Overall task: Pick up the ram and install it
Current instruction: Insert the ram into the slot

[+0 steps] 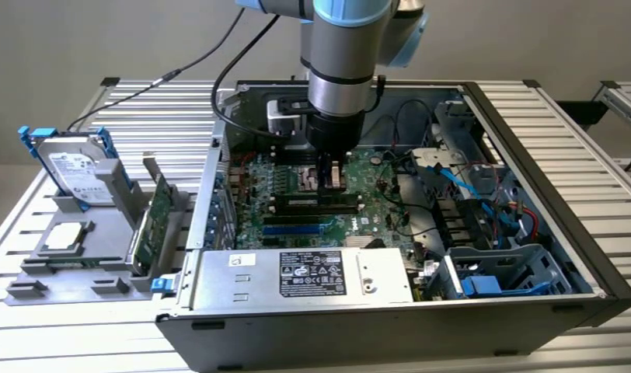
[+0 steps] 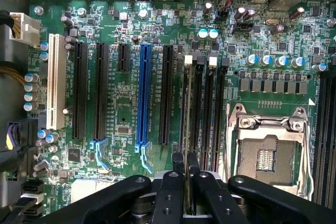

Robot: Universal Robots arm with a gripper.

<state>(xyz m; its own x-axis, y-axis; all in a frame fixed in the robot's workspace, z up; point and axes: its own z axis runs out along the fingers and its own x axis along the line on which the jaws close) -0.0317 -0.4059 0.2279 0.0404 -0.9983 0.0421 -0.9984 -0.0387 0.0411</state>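
Note:
My gripper hangs inside the open computer case, low over the motherboard. It is shut on the ram, a thin stick seen edge-on in the wrist view, running out from between the black fingers. The ram stands upright along the black memory slots, which lie beside the CPU socket. Whether its lower edge touches a slot cannot be told.
At the exterior view's left, a grey fixture carries a hard drive, a wide green expansion card and a processor. The power supply lies at the case's near side. Blue cables and drive bays crowd the exterior view's right.

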